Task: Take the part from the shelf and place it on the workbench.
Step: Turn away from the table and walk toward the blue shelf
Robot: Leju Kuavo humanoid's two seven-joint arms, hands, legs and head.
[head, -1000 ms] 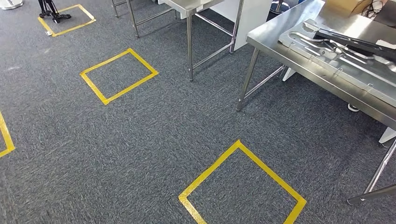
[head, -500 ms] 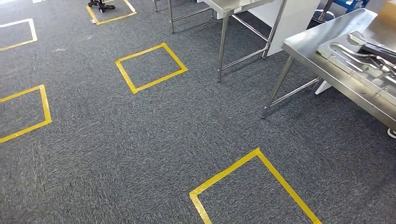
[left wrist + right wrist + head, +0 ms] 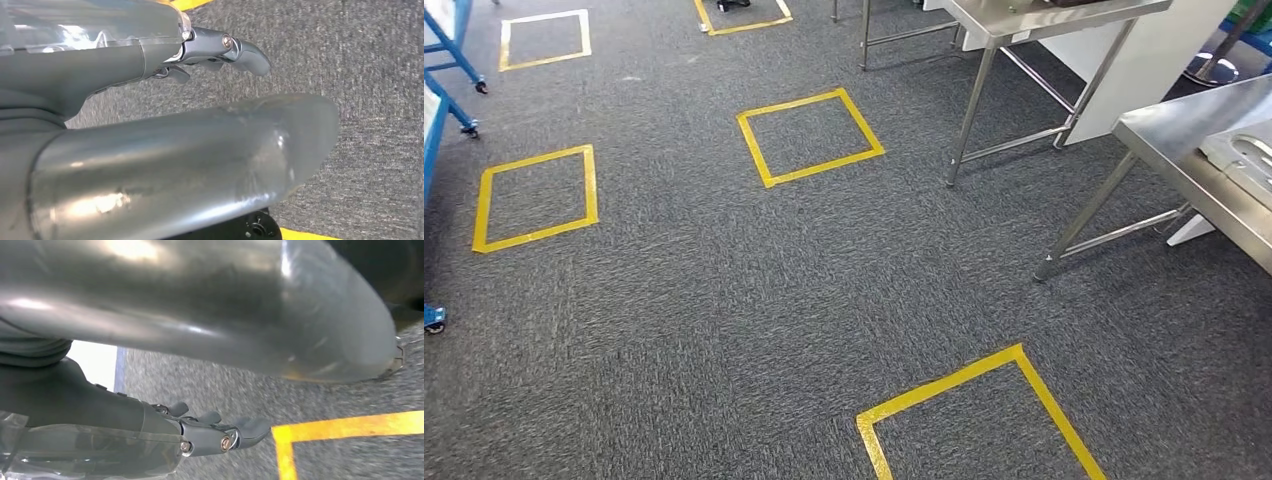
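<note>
Head view: grey carpet floor (image 3: 724,300) marked with yellow tape squares. One square sits at 12 o'clock of frame centre (image 3: 810,136), another at 9 o'clock (image 3: 536,197), a third at 5 o'clock (image 3: 984,415), cut by the lower edge. Two more are partly visible along the top edge at 11 and 12 o'clock.

Steel table (image 3: 1044,15) at 1 o'clock, its legs and cross-bars standing on the carpet, with a white panel (image 3: 1144,70) just behind it. Workbench (image 3: 1184,150) at 3 o'clock: one corner and one leg in frame. On its top, at the right edge, lies a pale moulded tray (image 3: 1249,160), mostly cut off. Blue cart frame (image 3: 449,60) with castors at 10 o'clock, along the left edge.

The part itself cannot be identified in these views; no shelf contents can be made out.

Left wrist view: left hand (image 3: 210,55) hangs over the carpet. Thick grey thumb in front, darker fingers (image 3: 247,52) extended and lying close beside one another, thumb apart from them, nothing between them.

Right wrist view: right hand (image 3: 200,432) over the carpet near the corner of a yellow tape line (image 3: 320,432). Dark fingers (image 3: 247,430) extended side by side, thumb apart, holding nothing.
</note>
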